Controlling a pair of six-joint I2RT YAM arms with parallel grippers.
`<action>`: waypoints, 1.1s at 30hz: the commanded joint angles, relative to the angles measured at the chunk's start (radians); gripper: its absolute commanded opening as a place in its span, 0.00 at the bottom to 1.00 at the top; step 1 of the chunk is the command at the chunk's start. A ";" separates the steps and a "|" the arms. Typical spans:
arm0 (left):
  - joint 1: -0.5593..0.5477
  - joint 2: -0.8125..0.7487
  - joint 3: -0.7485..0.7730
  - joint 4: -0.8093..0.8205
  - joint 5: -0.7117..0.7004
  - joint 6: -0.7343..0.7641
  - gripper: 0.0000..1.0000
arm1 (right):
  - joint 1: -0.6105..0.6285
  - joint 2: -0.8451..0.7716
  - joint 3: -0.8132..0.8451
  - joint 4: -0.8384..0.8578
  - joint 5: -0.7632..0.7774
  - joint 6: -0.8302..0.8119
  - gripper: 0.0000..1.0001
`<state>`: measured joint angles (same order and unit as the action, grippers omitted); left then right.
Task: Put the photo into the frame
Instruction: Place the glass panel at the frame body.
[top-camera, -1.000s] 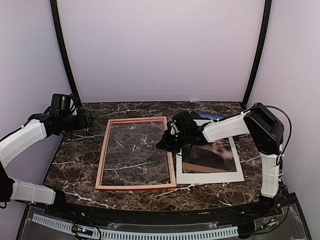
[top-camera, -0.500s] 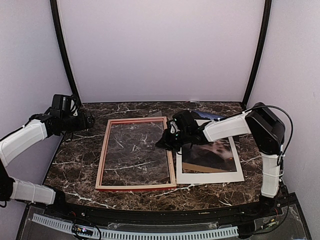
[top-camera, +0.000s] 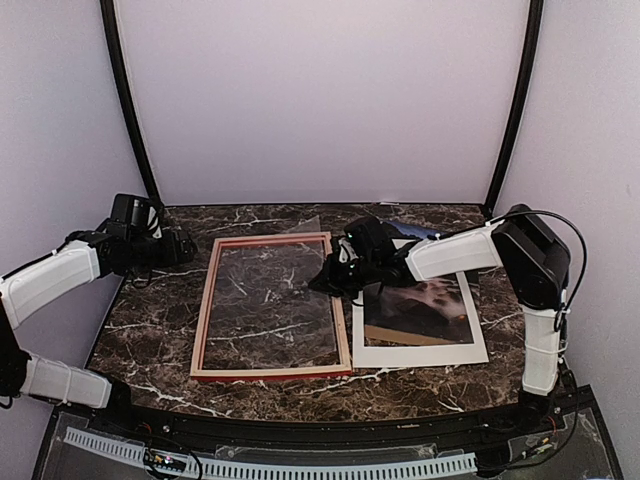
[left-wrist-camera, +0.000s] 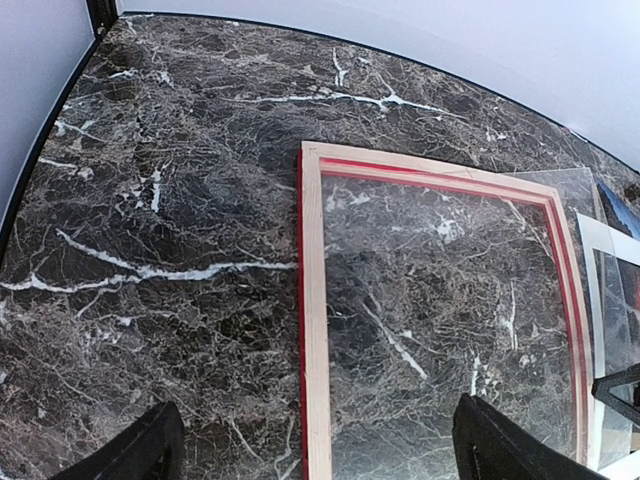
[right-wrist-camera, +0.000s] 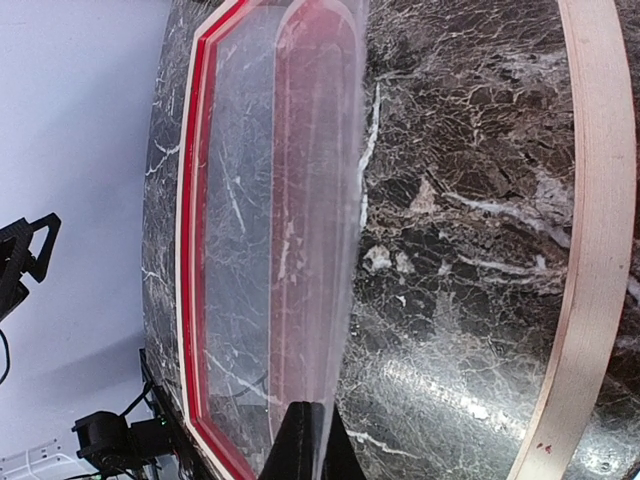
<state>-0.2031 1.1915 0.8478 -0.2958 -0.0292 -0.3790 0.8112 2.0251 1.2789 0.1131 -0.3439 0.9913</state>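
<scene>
The frame (top-camera: 205, 310) lies back-up on the marble table, pale wood with a red edge; it also shows in the left wrist view (left-wrist-camera: 314, 300). A clear sheet (top-camera: 275, 290) lies over its opening, raised along its right edge. My right gripper (top-camera: 335, 272) is shut on that edge, with the fingertips (right-wrist-camera: 305, 445) pinching the sheet (right-wrist-camera: 290, 200). The photo (top-camera: 420, 305) lies to the right under a white mat (top-camera: 420, 352), dark through the opening. My left gripper (top-camera: 185, 245) is open and empty above the table, left of the frame, with its fingers (left-wrist-camera: 140, 450) astride the left rail.
A blue corner (top-camera: 412, 230) sticks out past the mat's far end. Black curved posts (top-camera: 130, 120) stand at both back corners against the pale walls. The table's left edge (left-wrist-camera: 40, 150) runs next to my left arm.
My right gripper has moved slightly toward the back with the clear sheet in its grip. My left gripper has shifted a little down and to the right.
</scene>
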 joint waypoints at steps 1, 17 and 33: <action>-0.016 0.003 -0.007 0.023 0.005 -0.010 0.96 | 0.006 -0.019 0.026 0.043 0.000 -0.018 0.00; -0.087 0.020 -0.013 0.035 -0.008 -0.036 0.97 | 0.003 0.041 0.067 -0.029 0.038 -0.015 0.20; -0.231 0.140 -0.024 0.166 0.064 -0.118 0.97 | 0.002 0.055 0.097 -0.110 0.095 -0.039 0.39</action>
<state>-0.4030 1.3079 0.8406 -0.1955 -0.0036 -0.4648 0.8112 2.0716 1.3418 -0.0032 -0.2817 0.9691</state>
